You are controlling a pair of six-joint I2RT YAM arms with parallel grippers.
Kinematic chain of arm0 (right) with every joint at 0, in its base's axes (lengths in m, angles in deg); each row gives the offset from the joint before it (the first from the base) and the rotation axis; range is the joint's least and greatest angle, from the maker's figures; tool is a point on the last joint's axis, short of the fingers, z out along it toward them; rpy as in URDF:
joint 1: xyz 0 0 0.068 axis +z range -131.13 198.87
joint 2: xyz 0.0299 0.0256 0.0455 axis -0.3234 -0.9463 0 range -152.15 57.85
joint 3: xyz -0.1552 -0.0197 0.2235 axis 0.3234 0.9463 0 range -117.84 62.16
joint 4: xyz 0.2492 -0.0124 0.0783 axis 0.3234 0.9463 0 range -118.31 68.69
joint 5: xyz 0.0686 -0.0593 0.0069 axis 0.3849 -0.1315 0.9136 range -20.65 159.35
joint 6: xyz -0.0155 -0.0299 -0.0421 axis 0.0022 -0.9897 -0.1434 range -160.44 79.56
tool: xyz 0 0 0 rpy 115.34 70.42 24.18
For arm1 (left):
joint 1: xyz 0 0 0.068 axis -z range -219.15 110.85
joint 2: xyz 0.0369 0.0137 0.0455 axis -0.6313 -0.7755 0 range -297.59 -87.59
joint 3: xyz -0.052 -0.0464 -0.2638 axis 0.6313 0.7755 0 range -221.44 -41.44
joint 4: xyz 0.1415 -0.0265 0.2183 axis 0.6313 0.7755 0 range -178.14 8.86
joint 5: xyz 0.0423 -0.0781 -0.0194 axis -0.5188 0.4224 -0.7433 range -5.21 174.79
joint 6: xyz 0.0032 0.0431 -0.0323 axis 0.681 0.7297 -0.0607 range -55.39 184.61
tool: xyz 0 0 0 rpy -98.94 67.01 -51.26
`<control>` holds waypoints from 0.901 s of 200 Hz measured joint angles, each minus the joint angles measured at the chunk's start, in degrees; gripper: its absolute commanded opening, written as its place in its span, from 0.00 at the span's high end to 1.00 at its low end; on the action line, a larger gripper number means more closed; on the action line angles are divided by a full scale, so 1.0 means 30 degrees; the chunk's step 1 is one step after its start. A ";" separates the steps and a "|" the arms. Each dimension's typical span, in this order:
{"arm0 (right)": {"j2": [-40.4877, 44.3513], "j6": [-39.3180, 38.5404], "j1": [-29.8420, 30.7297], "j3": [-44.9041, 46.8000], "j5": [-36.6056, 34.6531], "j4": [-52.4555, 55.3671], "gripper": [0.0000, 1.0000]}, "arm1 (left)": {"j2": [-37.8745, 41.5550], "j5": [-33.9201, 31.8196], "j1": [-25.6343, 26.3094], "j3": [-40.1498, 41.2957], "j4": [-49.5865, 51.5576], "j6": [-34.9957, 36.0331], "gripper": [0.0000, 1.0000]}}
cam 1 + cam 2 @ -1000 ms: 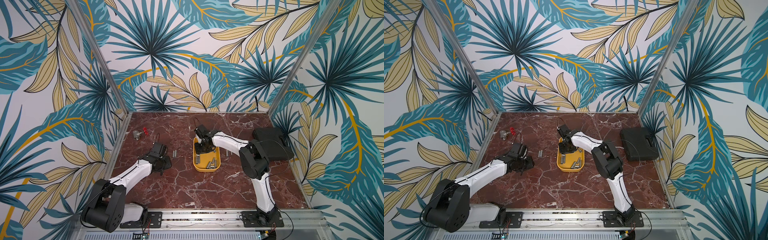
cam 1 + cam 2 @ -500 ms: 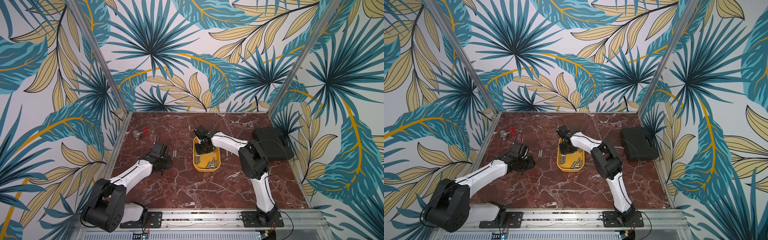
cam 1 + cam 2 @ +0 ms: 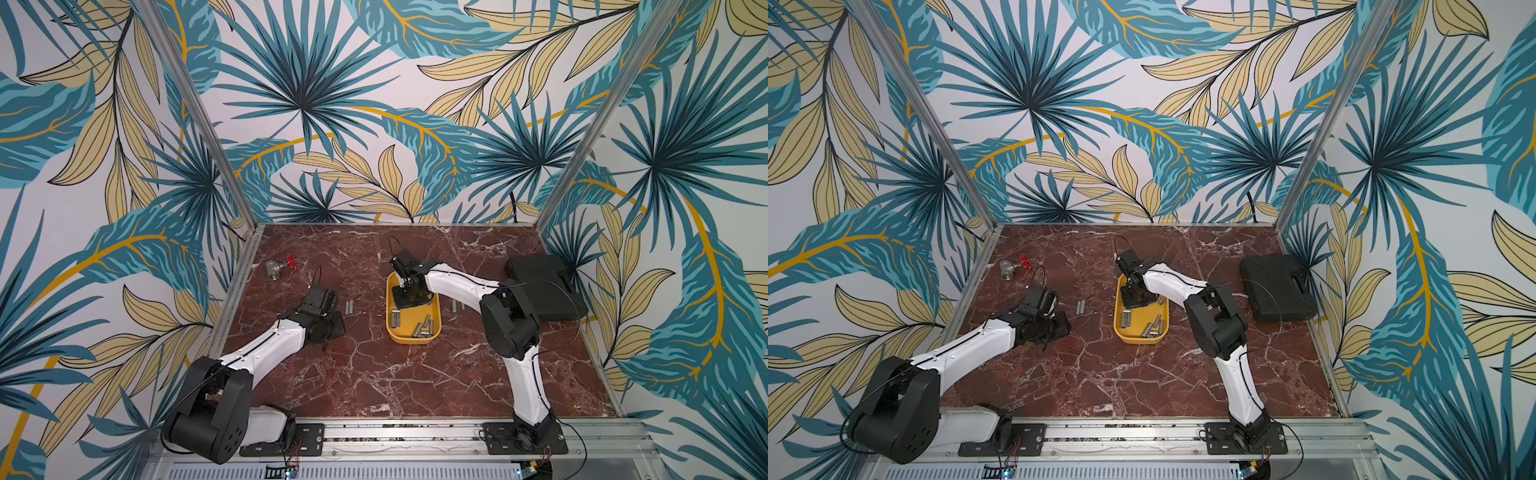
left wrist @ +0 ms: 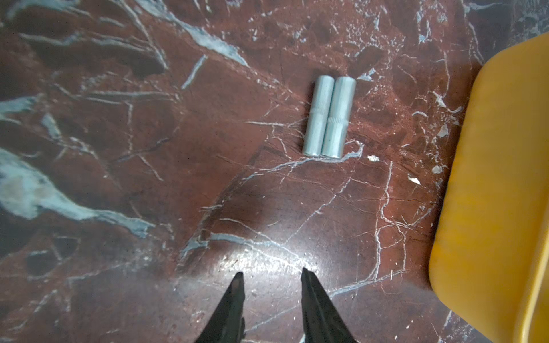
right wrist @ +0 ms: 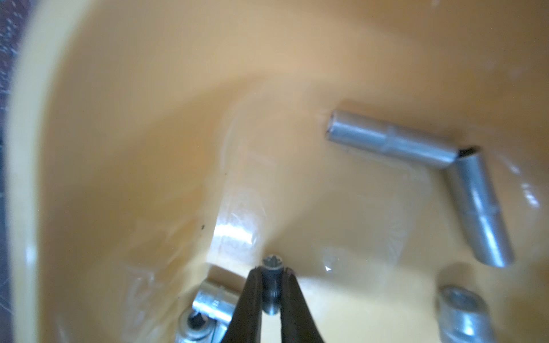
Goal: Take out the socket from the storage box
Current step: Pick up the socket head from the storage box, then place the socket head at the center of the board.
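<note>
The storage box (image 3: 413, 340) is a shallow yellow tub mid-table, seen in both top views (image 3: 1140, 340). My right gripper (image 5: 272, 269) reaches down into its far end (image 3: 405, 300) and is shut on a small silver socket (image 5: 271, 262), which stands on end between the fingers. Other sockets lie loose on the tub floor (image 5: 392, 142) (image 5: 481, 213). My left gripper (image 4: 271, 272) is open over bare marble, left of the tub (image 3: 332, 326). Nothing is between its fingers. Two sockets (image 4: 328, 117) lie side by side ahead of it.
A black hard-shell case (image 3: 544, 286) sits at the right wall. A metal valve with a red handle (image 3: 280, 268) lies at the far left. Another pair of sockets (image 3: 457, 306) lies on the marble just right of the tub. The tub wall (image 4: 499, 178) is close to my left gripper.
My right gripper has closed its fingers on the socket inside the tub, with a slight shift of the wrist. The left arm has not moved.
</note>
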 measured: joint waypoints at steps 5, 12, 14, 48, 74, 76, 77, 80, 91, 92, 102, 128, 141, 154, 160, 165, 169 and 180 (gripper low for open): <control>0.0233 0.0000 -0.0138 0.0073 0.0036 0.0015 0.88 | 0.0000 0.0000 0.0000 0.0007 0.0007 0.0000 0.64; 0.0648 0.0000 -0.0379 0.0219 0.0066 0.0015 0.88 | 0.0000 -0.0007 0.0015 0.0000 0.0007 -0.0007 0.64; 0.0780 0.0000 -0.0459 0.0277 0.0095 0.0000 0.88 | 0.0000 -0.0007 0.0022 0.0000 0.0007 0.0000 0.64; 0.3905 -0.0051 -0.2135 0.1217 0.0153 -0.0095 0.88 | 0.0000 -0.0087 0.0131 0.0000 0.0066 -0.0080 0.64; 0.6178 -0.0146 -0.3606 0.2535 0.0160 -0.0539 0.88 | 0.0000 -0.0160 0.0255 0.0000 0.0095 -0.0219 0.64; 0.6295 -0.0146 -0.3694 0.2659 0.0153 -0.0561 0.88 | 0.0000 -0.0160 0.0262 0.0000 0.0102 -0.0226 0.64; 0.6331 -0.0146 -0.3730 0.2703 0.0160 -0.0561 0.88 | 0.0000 -0.0153 0.0262 0.0000 0.0102 -0.0233 0.64; 0.6484 -0.0146 -0.3891 0.2885 0.0153 -0.0612 0.88 | 0.0000 -0.0168 0.0284 0.0000 0.0102 -0.0262 0.64; 0.6790 -0.0146 -0.4350 0.3577 0.0153 -0.0780 0.88 | 0.0000 -0.0175 0.0335 0.0000 0.0095 -0.0291 0.64; 0.6790 -0.0146 -0.4379 0.3621 0.0153 -0.0787 0.88 | 0.0000 -0.0175 0.0335 0.0000 0.0095 -0.0291 0.64; 0.6761 -0.0146 -0.4714 0.4226 0.0160 -0.0889 0.88 | 0.0000 -0.0204 0.0386 0.0000 0.0102 -0.0299 0.64; 0.6222 -0.0146 -0.5107 0.5523 0.0168 -0.0954 0.88 | -0.0007 -0.0233 0.0474 0.0000 0.0102 -0.0313 0.64; 0.5821 -0.0138 -0.5115 0.5938 0.0175 -0.1100 0.88 | -0.0007 -0.0233 0.0495 0.0000 0.0102 -0.0335 0.64; 0.5399 -0.0131 -0.5115 0.6222 0.0211 -0.1319 0.88 | -0.0007 -0.0240 0.0510 0.0000 0.0109 -0.0357 0.64; 0.5173 -0.0131 -0.5115 0.6295 0.0248 -0.1406 0.88 | -0.0007 -0.0255 0.0517 0.0000 0.0109 -0.0357 0.64; 0.5020 -0.0131 -0.5107 0.6324 0.0240 -0.1435 0.88 | -0.0007 -0.0255 0.0532 0.0000 0.0109 -0.0357 0.64; 0.4874 -0.0131 -0.5115 0.6353 0.0248 -0.1494 0.88 | -0.0007 -0.0262 0.0539 0.0000 0.0117 -0.0364 0.64; 0.4575 -0.0131 -0.5115 0.6368 0.0240 -0.1596 0.88 | -0.0015 -0.0291 0.0576 0.0000 0.0124 -0.0364 0.64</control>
